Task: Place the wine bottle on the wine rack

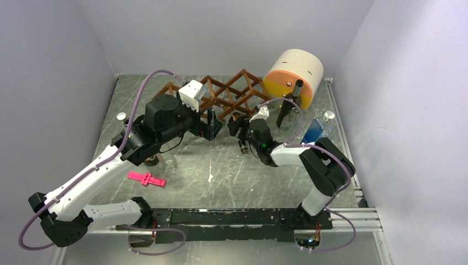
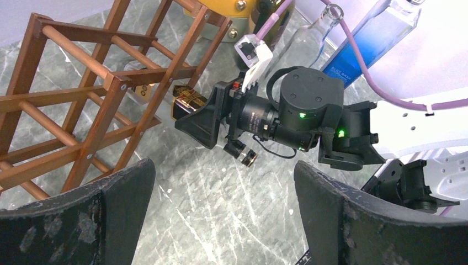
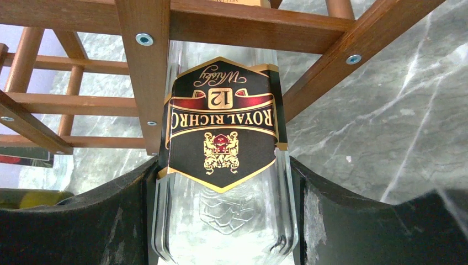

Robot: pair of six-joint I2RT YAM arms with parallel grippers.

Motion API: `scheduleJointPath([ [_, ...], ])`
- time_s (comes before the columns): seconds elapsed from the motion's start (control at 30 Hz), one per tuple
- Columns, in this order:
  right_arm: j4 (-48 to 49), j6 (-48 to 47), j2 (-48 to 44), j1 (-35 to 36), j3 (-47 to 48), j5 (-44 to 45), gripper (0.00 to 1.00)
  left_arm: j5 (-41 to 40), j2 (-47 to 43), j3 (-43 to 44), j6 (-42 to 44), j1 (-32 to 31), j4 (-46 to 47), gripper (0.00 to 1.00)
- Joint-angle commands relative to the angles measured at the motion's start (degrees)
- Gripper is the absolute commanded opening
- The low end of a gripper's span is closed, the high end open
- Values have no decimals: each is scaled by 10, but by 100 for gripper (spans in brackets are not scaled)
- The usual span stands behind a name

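Grey marbled tabletop (image 1: 232, 176) between pale walls fills the top view. The wine rack (image 1: 221, 96) stands toward the far side. Right of the rack sit a cream and orange cylinder (image 1: 292, 77), a dark bottle (image 1: 288, 107) and a blue bottle (image 1: 314, 131). A pink plastic piece (image 1: 146, 178) lies well in front of the rack's left end. Both arms meet at the rack's near side: the left gripper (image 1: 212, 130) is just in front of its middle, and the right gripper (image 1: 238, 128) is beside it, nearer the rack's right end.

From the left wrist, the left gripper's fingers (image 2: 110, 215) stand wide apart with only bare table between them. Beyond them the right gripper sits against the rack's lower right cell, and the wine bottle (image 2: 186, 102), black and gold label showing, pokes from it in among the slats.

From the right wrist, the right gripper's jaws are closed on the wine bottle's clear glass body, one on each side. It points away into the rack, label upside down. One slat runs beside the label's left edge and another crosses the bottle beyond the label.
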Motion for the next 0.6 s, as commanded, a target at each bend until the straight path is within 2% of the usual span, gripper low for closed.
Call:
scheduleJointPath([
  [0.0, 64, -36, -48, 4, 30, 38, 0, -14, -14, 14, 3, 2, -4, 100],
  [0.23, 16, -72, -58, 4, 41, 60, 0, -19, -22, 11, 4, 2, -7, 100],
  [0.57, -54, -121, -57, 3, 97, 46, 0, -25, -26, 10, 6, 2, -7, 99],
])
